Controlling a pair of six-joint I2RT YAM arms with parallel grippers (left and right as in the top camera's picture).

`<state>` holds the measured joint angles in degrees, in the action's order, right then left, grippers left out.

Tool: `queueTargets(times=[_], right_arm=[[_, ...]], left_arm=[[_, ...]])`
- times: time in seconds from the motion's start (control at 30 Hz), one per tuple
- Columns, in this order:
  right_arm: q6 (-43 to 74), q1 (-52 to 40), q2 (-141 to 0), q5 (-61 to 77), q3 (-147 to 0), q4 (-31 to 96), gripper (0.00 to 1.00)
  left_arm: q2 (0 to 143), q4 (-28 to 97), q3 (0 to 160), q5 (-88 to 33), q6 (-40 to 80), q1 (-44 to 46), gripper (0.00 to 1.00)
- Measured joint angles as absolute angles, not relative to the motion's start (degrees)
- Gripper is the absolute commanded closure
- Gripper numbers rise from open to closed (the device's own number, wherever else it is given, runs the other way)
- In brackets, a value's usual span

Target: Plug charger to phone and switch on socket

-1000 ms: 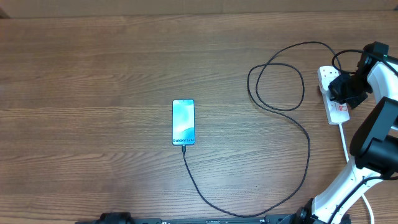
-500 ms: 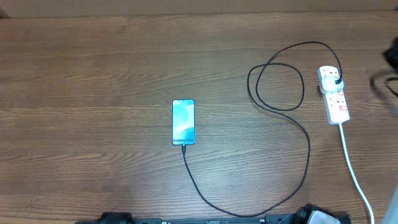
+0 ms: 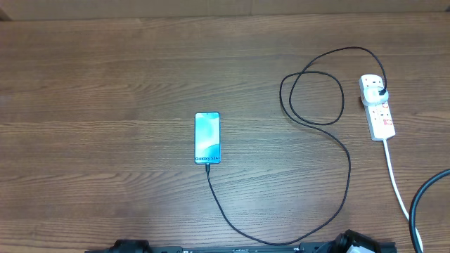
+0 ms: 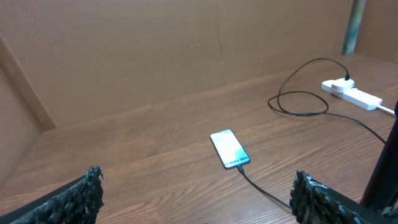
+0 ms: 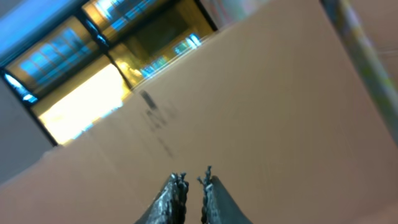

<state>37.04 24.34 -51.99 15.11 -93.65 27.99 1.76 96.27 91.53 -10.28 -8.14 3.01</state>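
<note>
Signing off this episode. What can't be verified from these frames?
Socket switch state: too small in overhead and left wrist views.
Charger tip seating in phone: too small, overhead.
Right wrist view: blurred, right tool faces a wall with windows beyond it.
Left tool: fingers cut off by frame bottom, left wrist.

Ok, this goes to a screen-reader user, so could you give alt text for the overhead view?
A phone with a lit blue screen lies in the middle of a wooden table; a thin black charger cable runs from its lower end and loops right to a plug in a white power strip.
</note>
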Motion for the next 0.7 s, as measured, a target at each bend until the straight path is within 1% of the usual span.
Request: queueTargets(times=[0.07, 0.17, 0.27, 0.43, 0.7], right_arm=[[37.91, 24.34, -52.03, 16.91, -93.65, 27.7, 0.76], [37.8, 24.34, -52.03, 19.07, -93.65, 30.2, 0.74], [37.58, 24.34, -52.03, 20.12, -93.51, 34.11, 0.74], [37.47, 24.34, -51.62, 20.75, -93.32, 35.92, 0.74], [37.52, 23.2, -45.91, 20.8, -93.32, 37.71, 0.75]], left_arm=[[1.74, 96.51, 91.55, -10.26, -8.12, 2.87, 0.0], [1.72, 96.6, 91.53, -10.28, -8.14, 2.85, 0.0], [1.65, 96.68, 91.53, -10.28, -8.14, 2.85, 0.0], [1.63, 94.59, 91.53, -10.24, -8.14, 2.85, 0.0], [1.13, 84.29, 87.74, -10.26, -8.14, 2.85, 0.0]])
